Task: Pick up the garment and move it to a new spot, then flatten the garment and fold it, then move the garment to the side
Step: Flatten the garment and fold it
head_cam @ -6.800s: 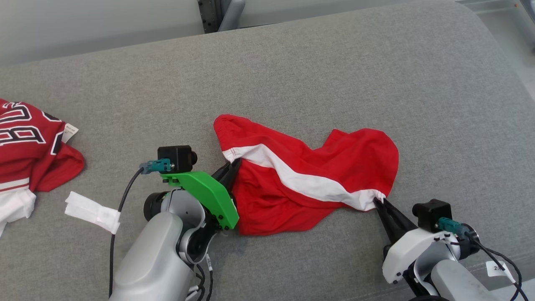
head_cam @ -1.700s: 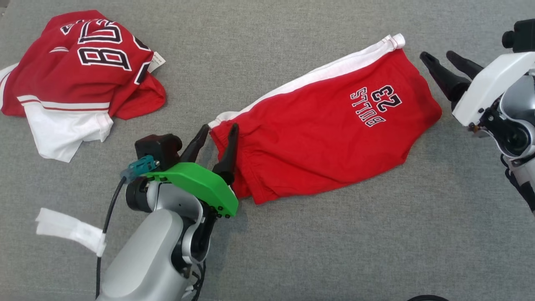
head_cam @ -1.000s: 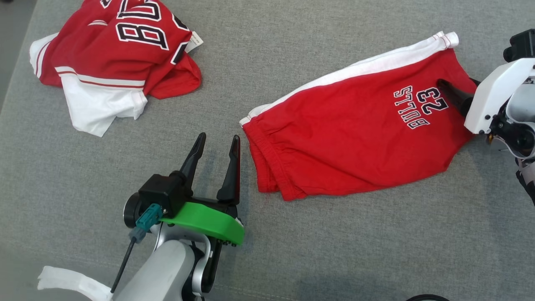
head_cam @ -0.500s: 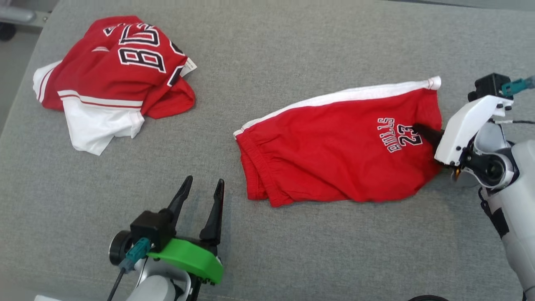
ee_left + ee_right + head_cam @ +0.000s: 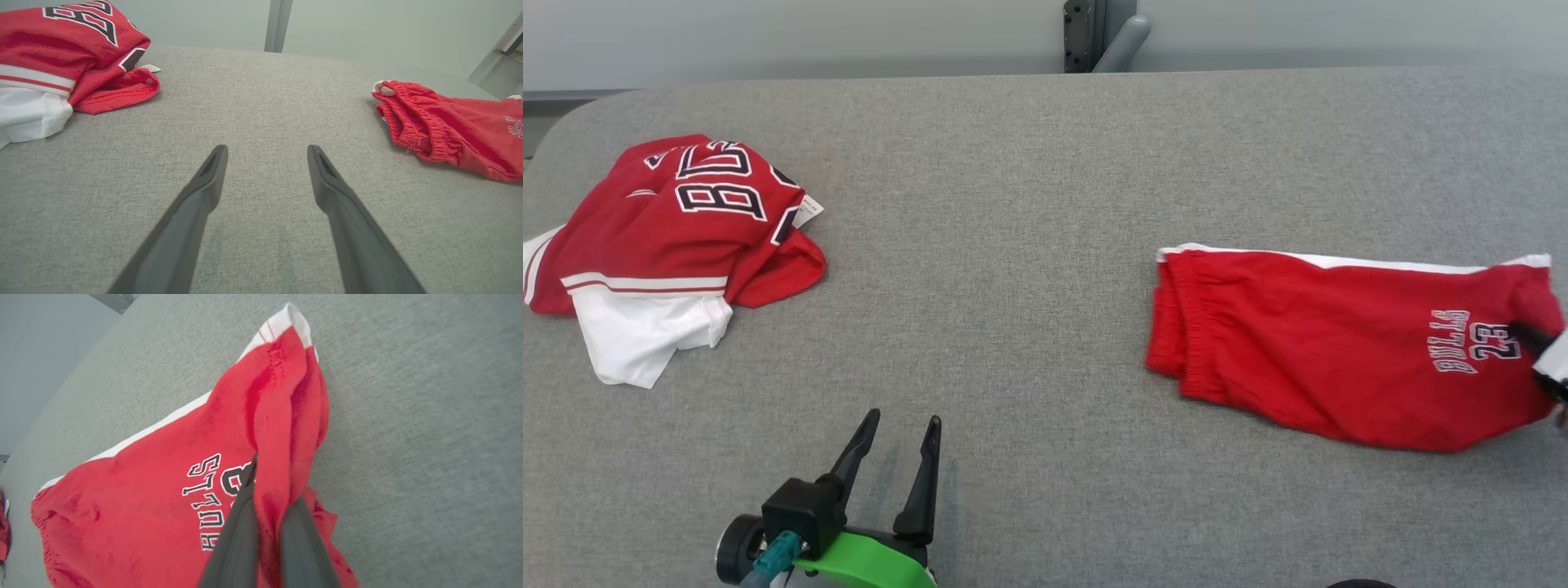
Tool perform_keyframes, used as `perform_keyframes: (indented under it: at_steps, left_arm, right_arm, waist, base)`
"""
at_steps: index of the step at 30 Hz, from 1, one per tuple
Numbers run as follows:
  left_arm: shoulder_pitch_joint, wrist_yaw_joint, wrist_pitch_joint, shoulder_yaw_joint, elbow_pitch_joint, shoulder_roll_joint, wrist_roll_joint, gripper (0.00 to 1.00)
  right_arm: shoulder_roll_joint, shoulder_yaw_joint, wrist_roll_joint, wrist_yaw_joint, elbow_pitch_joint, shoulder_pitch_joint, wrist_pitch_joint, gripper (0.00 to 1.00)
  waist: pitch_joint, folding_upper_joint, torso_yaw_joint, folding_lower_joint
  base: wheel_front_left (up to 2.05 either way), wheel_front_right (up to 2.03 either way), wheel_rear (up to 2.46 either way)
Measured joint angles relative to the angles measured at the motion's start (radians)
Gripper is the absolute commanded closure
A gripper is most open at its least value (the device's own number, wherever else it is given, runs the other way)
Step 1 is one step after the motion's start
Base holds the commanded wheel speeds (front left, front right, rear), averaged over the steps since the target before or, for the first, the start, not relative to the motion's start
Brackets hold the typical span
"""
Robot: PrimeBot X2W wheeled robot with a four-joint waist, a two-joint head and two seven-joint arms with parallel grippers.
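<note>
A grey, cloth-covered table (image 5: pixel 1029 163) spreads across the head view, its far edge running beneath a pale wall.

The garment, a pair of red shorts (image 5: pixel 1323 343), lies on the table's right side, well apart from everything else. It is folded flat, with a white stripe along its far edge, the gathered waistband toward the middle of the table, and black-and-white "BULLS 23" lettering near its right end.

On the far left of the table lies a crumpled red and white jersey (image 5: pixel 662 237) with large black, white-edged characters on it.

The left gripper (image 5: pixel 903 418) sits low at the near edge, over bare table between the two pieces of clothing and touching neither. Its two dark fingers (image 5: pixel 204 192) stand wide apart with nothing between them.

The right gripper (image 5: pixel 265 498) is at the right end of the shorts, beside the lettering. Its fingers (image 5: pixel 241 531) are clamped together on a raised fold of the red cloth, which bunches up between them and rises past their tips toward the white-edged corner.

A small white label (image 5: pixel 809 211) pokes out of the jersey's right edge.
</note>
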Motion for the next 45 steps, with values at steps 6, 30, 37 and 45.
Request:
perform_keyframes:
  at_steps: [6,30,37,45]
  left_arm:
    - [0.030,-0.020,0.000,0.007,-0.006,-0.031,0.028,0.00]
    - [0.089,-0.108,0.000,0.148,0.071,-0.132,0.102,0.00]
    - [0.090,-0.136,0.000,0.181,0.088,-0.158,0.125,0.00]
    - [0.101,-0.144,0.000,0.223,0.080,-0.172,0.143,0.00]
  right_arm:
    - [-0.049,-0.085,-0.086,0.000,-0.011,-0.031,-0.048,1.00]
    - [0.338,0.123,-0.296,0.000,-0.495,0.172,0.135,0.42]
    - [0.354,0.153,-0.321,0.000,-0.548,0.147,-0.020,0.00]
    - [0.312,0.132,-0.334,0.000,-0.728,0.224,-0.179,0.07]
  waist:
    - [-0.010,0.0000,0.002,0.0000]
    - [-0.050,0.0000,0.081,0.0000]
    - [-0.044,0.0000,0.048,0.0000]
    - [-0.038,0.0000,0.016,0.0000]
  base:
    - [0.00,0.00,0.00]
    - [0.00,0.00,0.00]
    - [0.00,0.00,0.00]
    - [0.00,0.00,0.00]
